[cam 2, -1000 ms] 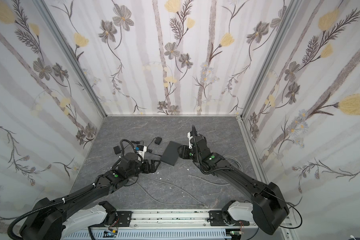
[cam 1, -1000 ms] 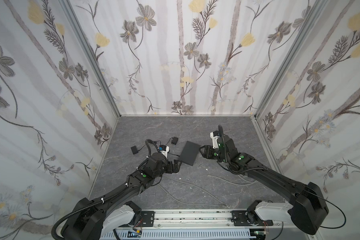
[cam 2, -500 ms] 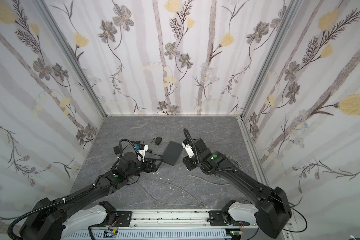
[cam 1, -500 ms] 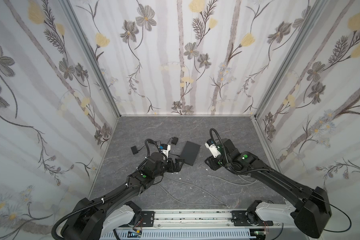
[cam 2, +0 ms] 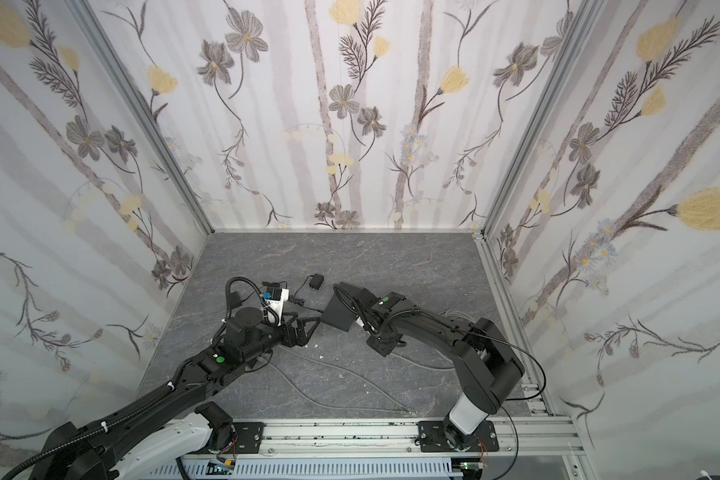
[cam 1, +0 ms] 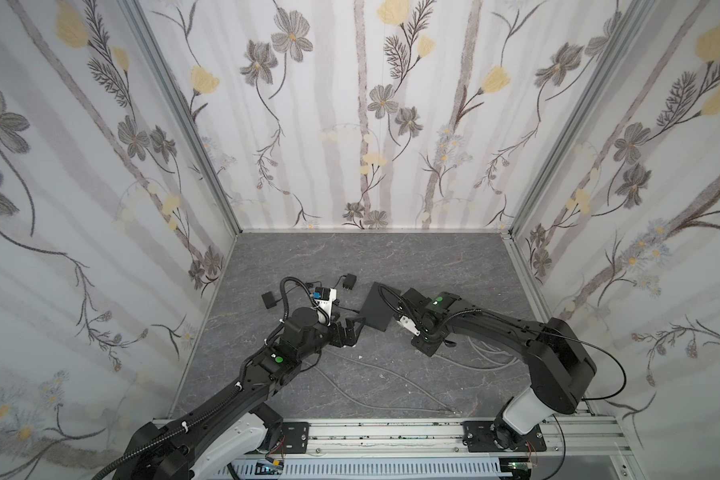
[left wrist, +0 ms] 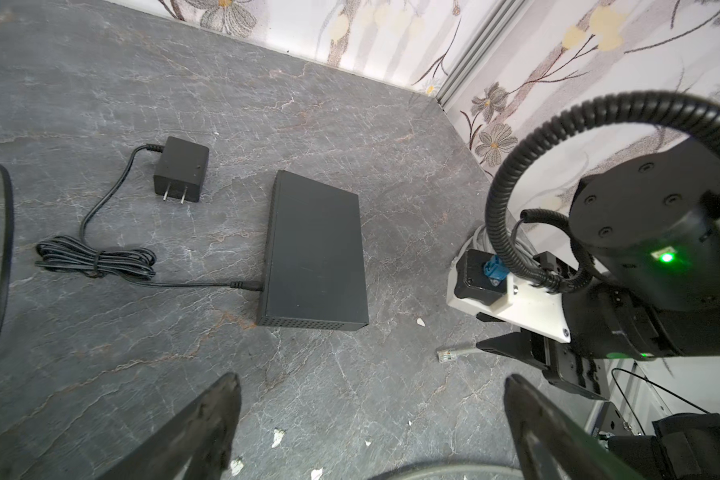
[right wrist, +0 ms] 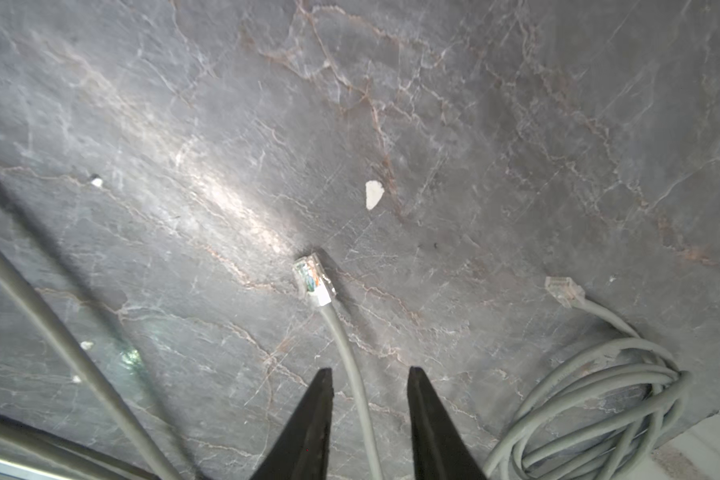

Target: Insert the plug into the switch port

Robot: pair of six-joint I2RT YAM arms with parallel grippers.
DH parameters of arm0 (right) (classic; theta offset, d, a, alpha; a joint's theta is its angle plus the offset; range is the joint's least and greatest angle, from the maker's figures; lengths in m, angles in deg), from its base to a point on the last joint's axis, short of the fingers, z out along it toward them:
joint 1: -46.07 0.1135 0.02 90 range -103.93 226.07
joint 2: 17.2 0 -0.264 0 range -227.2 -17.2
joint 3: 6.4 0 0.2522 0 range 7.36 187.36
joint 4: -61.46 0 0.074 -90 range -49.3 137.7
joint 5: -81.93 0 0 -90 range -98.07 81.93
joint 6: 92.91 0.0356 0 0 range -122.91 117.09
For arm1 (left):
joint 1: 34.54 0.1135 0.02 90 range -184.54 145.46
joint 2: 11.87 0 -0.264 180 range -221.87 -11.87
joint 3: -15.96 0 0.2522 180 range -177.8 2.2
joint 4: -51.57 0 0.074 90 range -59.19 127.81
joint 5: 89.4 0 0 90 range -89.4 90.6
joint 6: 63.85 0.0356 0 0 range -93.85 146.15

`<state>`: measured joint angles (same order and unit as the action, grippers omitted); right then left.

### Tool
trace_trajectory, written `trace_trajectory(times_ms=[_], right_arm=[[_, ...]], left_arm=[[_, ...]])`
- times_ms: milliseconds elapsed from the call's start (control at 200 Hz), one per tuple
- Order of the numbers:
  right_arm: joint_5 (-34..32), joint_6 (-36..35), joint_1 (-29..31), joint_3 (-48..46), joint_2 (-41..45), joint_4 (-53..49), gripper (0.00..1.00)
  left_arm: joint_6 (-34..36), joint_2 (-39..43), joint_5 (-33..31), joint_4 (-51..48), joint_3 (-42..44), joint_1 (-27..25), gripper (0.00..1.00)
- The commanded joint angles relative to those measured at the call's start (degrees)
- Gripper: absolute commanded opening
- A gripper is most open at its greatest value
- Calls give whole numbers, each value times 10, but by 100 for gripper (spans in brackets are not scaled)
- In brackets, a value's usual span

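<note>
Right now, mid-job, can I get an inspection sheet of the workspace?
Surface: grey stone-look tabletop, flat.
Job's things: black switch lies flat; plug lies on the tabletop, not inserted.
Clutter: white chips; power adapter beside the switch.
Grippers: left gripper open, empty, short of the switch; right gripper closing, jaws either side of the plug's grey cable, not touching it.
Cables: adapter lead bundled, plugged into the switch; spare cable coiled near the plug.
Surroundings: floral walls on three sides; metal rail at the front.
</note>
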<state>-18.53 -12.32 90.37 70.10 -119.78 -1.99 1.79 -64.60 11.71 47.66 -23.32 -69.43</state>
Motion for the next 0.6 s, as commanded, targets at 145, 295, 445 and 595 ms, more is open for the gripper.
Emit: trace_trajectory(times_ms=[145,295,445,595], right_arm=[[41,-43,13,-18,-40,35,25],[29,-43,19,-21,-66,44,22],[28,-38,20,-38,-56,56,20],[29,-33,21,-52,-37,66,11]], left_arm=[[6,-4,-15,6,2,2,100],[5,-7,-13,9,3,2,100],[5,-5,-14,9,4,2,100],[5,-4,-14,8,4,2,100]])
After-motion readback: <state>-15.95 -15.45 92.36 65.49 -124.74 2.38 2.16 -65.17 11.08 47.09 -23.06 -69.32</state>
